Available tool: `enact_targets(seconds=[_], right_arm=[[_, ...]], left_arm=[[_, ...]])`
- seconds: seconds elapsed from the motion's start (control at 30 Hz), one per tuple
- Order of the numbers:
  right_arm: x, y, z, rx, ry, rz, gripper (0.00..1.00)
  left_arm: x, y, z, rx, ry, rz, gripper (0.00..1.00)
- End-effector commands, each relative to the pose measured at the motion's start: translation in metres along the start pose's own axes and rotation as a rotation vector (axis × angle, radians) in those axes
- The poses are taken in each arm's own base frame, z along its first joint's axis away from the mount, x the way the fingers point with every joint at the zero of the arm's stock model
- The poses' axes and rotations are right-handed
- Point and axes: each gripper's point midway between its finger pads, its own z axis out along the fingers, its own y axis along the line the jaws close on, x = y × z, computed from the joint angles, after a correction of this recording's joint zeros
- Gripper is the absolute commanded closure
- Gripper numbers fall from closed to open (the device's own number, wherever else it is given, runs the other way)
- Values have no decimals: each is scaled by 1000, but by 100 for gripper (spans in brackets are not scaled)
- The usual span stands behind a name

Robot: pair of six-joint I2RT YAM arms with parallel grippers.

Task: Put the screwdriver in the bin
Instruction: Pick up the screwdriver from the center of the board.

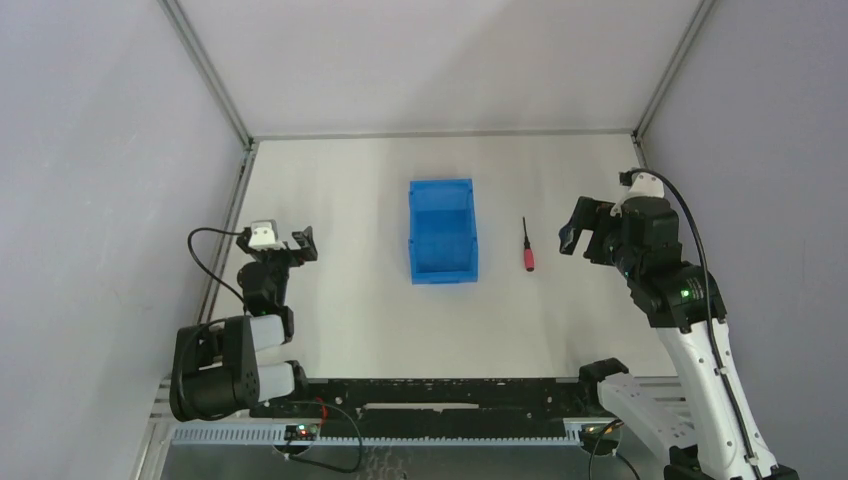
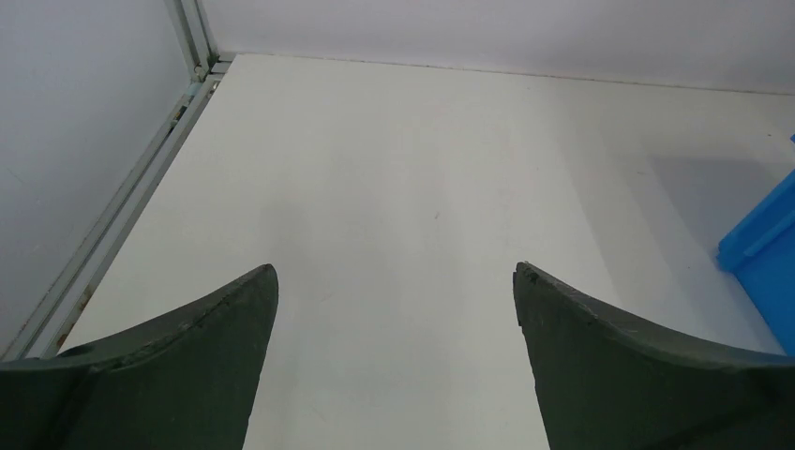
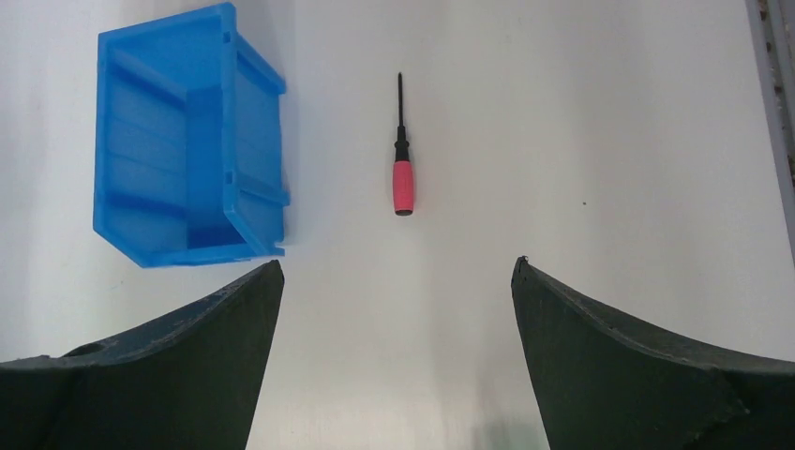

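A rectangular bright blue plastic bin with raised walls stands upright, open top up, near the middle of the white surface, its long sides running near to far. A small screwdriver with a short red handle and thin black shaft lies flat on the surface near the bin's right side, not touching it. It is roughly parallel to that wall, handle toward the near edge.

Illumination: bright, even, diffuse, from above. Table near-white, no glare hotspots. Shadows faint, soft-edged; grey patch beside bin in left wrist view. All views sharp, no motion blur. Wrist-view fingers dark, little surface detail.
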Motion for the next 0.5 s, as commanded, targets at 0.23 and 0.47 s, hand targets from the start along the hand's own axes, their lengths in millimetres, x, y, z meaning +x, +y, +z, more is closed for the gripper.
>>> enact_targets(seconds=[0.23,0.47], right_arm=[[-16,8,0,-39,-64,22,0],[-22,12,-3,-62,-90,19,0]], left_arm=[[-6,0,-3,6,-33,22,0],[-6,0,-3,6,-33,22,0]])
